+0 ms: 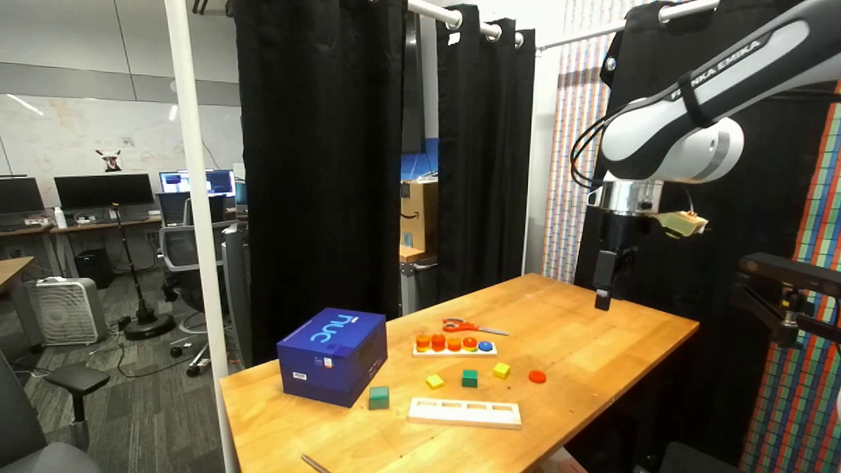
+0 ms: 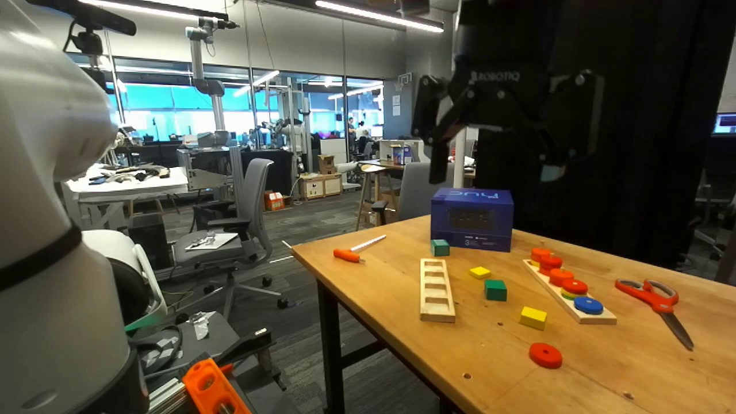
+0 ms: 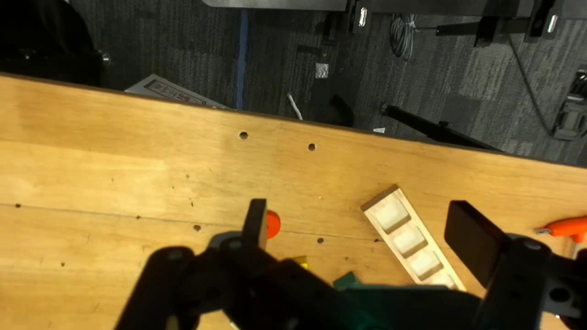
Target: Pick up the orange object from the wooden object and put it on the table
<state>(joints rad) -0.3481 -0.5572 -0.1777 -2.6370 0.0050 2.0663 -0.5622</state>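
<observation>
A pale wooden peg board (image 1: 420, 354) (image 2: 598, 318) lies on the light wooden table (image 1: 558, 315) (image 2: 414, 345) in both exterior views. It carries a row of red and orange ring stacks and a blue ring at one end. An orange stack (image 1: 454, 344) (image 2: 561, 278) sits near the middle of the row. In the wrist view my gripper hides most of that area, and the rings do not show. My gripper (image 1: 602, 300) (image 2: 495, 169) (image 3: 360, 215) is open, with nothing between its fingers. It hangs above the table, well apart from the peg board.
A blue box (image 1: 332, 358) (image 2: 471, 221) stands at the table's far end. Scissors (image 1: 460, 325) (image 2: 650, 293) lie beside the peg board. A slotted wooden tray (image 1: 464, 420) (image 3: 429, 245), green blocks (image 1: 470, 378), yellow blocks (image 2: 533, 318), a red disc (image 2: 545, 355) and an orange-handled tool (image 2: 348, 255) lie around.
</observation>
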